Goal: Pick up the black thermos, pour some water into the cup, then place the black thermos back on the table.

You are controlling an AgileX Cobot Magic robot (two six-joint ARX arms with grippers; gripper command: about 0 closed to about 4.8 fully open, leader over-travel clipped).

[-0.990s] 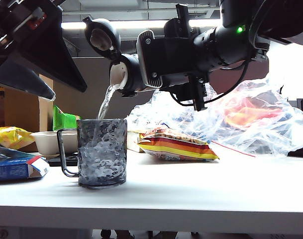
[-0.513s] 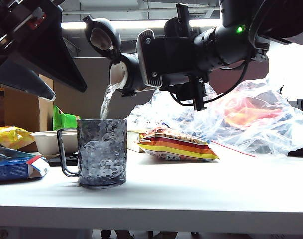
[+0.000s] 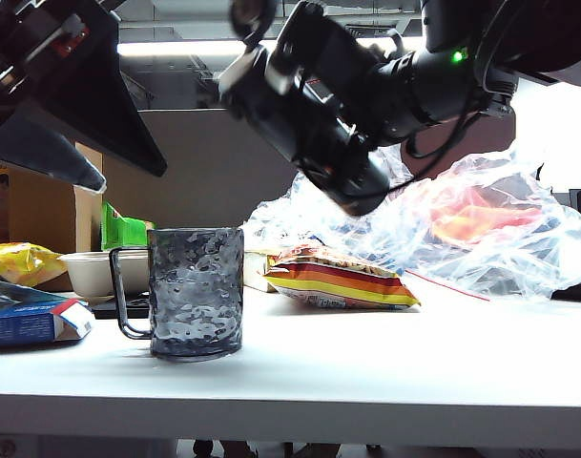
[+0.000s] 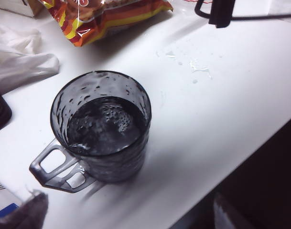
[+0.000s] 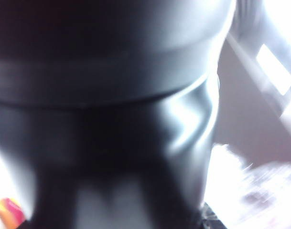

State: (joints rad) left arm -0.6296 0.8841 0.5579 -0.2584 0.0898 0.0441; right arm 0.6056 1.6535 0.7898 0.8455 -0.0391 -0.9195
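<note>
The black thermos [image 3: 347,181] hangs tilted over the table [image 3: 414,363], its flip lid up at the left and its base down at the right, with no water leaving it. My right gripper [image 3: 304,81] is shut on its body; in the right wrist view the thermos [image 5: 107,95] fills the frame as a dark blur. The cup [image 3: 195,291], dimpled dark grey, stands upright below and left of the thermos, its handle to the left. It holds water in the left wrist view [image 4: 101,126]. My left gripper [image 4: 128,217] stands open and empty near the cup, and shows at the upper left of the exterior view [image 3: 61,86].
A striped snack bag [image 3: 338,277] and a crumpled clear plastic bag [image 3: 481,229] lie behind and right of the cup. A pale bowl [image 3: 94,272], a blue box [image 3: 28,320] and a yellow packet [image 3: 13,262] sit to the left. Water drops [image 4: 198,69] dot the tabletop to the right of the cup.
The thermos has swung from level pouring to mouth-up tilt as the right wrist rolled, and the stream into the cup has stopped. The left arm and the cup stayed still.
</note>
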